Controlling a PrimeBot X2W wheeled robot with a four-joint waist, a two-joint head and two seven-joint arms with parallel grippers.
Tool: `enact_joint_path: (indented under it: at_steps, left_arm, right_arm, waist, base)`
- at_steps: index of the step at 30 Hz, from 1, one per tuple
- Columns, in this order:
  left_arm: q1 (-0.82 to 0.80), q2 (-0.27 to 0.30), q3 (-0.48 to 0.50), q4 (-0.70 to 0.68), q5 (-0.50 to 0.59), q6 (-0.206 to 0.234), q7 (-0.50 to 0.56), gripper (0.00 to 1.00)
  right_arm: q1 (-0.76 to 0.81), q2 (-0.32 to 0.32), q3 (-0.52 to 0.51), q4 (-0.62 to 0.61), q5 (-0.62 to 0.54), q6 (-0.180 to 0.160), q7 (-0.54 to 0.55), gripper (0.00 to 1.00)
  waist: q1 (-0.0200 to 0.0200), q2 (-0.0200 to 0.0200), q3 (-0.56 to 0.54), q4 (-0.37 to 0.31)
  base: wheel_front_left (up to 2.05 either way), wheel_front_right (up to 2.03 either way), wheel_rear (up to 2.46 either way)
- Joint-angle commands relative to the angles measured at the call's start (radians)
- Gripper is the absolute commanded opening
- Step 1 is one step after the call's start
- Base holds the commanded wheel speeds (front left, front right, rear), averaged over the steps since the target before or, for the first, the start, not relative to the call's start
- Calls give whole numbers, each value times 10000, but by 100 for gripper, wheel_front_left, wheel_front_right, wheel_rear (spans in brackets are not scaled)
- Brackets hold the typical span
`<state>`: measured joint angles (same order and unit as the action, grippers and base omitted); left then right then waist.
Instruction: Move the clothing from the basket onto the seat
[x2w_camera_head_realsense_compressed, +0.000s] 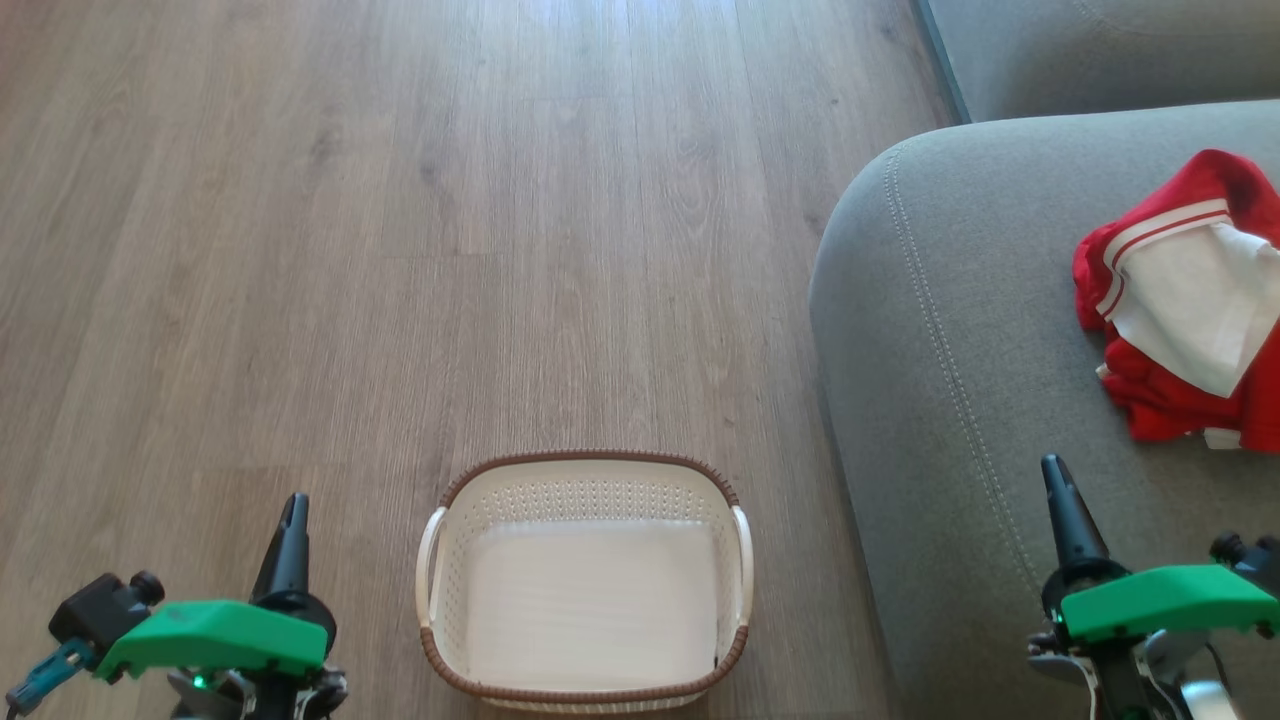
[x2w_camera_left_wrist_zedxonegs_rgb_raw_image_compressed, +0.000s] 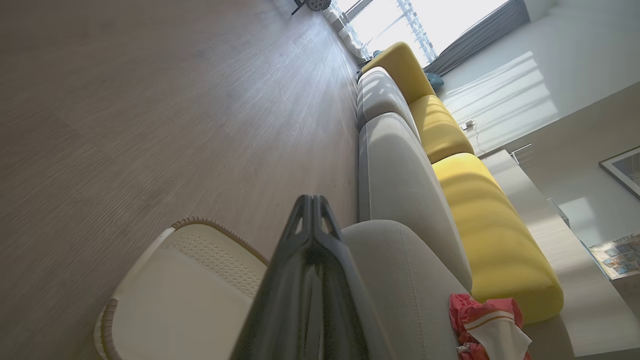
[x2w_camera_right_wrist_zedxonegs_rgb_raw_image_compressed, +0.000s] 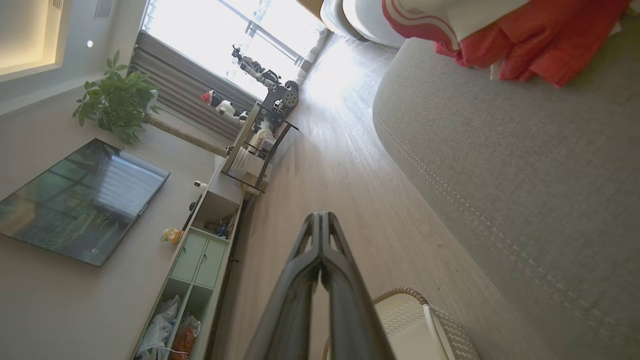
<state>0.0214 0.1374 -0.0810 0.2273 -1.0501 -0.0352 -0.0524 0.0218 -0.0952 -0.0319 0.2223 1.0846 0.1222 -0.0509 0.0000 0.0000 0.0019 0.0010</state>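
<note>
The cream-white basket (x2w_camera_head_realsense_compressed: 585, 585) with its brown rim stands on the wood floor at the bottom middle, nothing inside it. It also appears as the basket (x2w_camera_left_wrist_zedxonegs_rgb_raw_image_compressed: 180, 295) and the basket (x2w_camera_right_wrist_zedxonegs_rgb_raw_image_compressed: 415, 325) in the wrist views. Red and white clothing (x2w_camera_head_realsense_compressed: 1185, 300) lies bunched on the grey seat (x2w_camera_head_realsense_compressed: 950, 330) at the right, seen too as clothing (x2w_camera_left_wrist_zedxonegs_rgb_raw_image_compressed: 487, 327) and clothing (x2w_camera_right_wrist_zedxonegs_rgb_raw_image_compressed: 500, 35). My left gripper (x2w_camera_head_realsense_compressed: 292, 510) hangs left of the basket, shut and holding nothing, its fingertips (x2w_camera_left_wrist_zedxonegs_rgb_raw_image_compressed: 311, 200) pressed together. My right gripper (x2w_camera_head_realsense_compressed: 1055, 475) hovers over the seat's front, shut and holding nothing, its fingertips (x2w_camera_right_wrist_zedxonegs_rgb_raw_image_compressed: 320, 217) together.
Wood floor (x2w_camera_head_realsense_compressed: 400, 250) stretches ahead and to the left. A second grey cushion (x2w_camera_head_realsense_compressed: 1100, 50) lies beyond the seat, and yellow back cushions (x2w_camera_left_wrist_zedxonegs_rgb_raw_image_compressed: 480, 225) line the sofa. A low cabinet (x2w_camera_right_wrist_zedxonegs_rgb_raw_image_compressed: 200, 260), a TV (x2w_camera_right_wrist_zedxonegs_rgb_raw_image_compressed: 80, 200) and a plant (x2w_camera_right_wrist_zedxonegs_rgb_raw_image_compressed: 117, 100) stand along the far wall.
</note>
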Motion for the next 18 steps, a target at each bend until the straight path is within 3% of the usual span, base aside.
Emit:
enact_joint_path:
  at_steps: [1,18]
  left_arm:
    - [-558,6,392,-268,-273,-99,68,0]
    - [-805,-274,898,-117,-2084,-388,589,0]
  right_arm:
    - [-619,2,13,-289,282,49,104,0]
    - [-843,116,-218,-118,1998,61,583,0]
  waist:
    - [0,0,0,0]
    - [0,0,4,-3]
  base:
    - [0,0,0]
    - [0,0,0]
